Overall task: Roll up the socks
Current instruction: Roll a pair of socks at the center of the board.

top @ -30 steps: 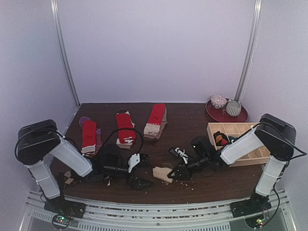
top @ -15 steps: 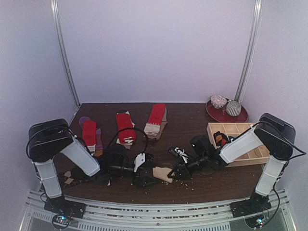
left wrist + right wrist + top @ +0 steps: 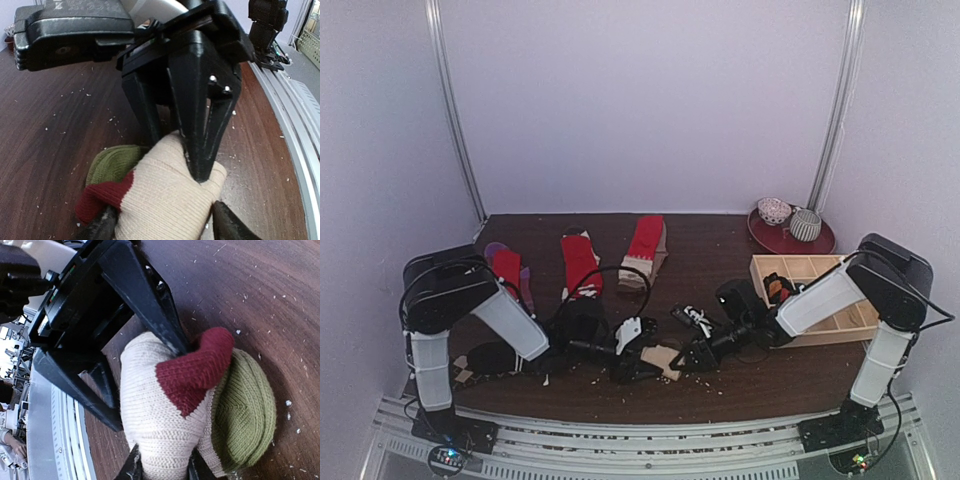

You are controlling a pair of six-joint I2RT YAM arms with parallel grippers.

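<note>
Shifting right, left end effector (image 3: 164, 226) straddles beige sock (image 3: 160, 195), grip unclear | right end effector (image 3: 164, 470) pinching it

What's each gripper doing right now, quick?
Left gripper: closing on the beige sock.
Right gripper: closed on the same beige sock.
</note>
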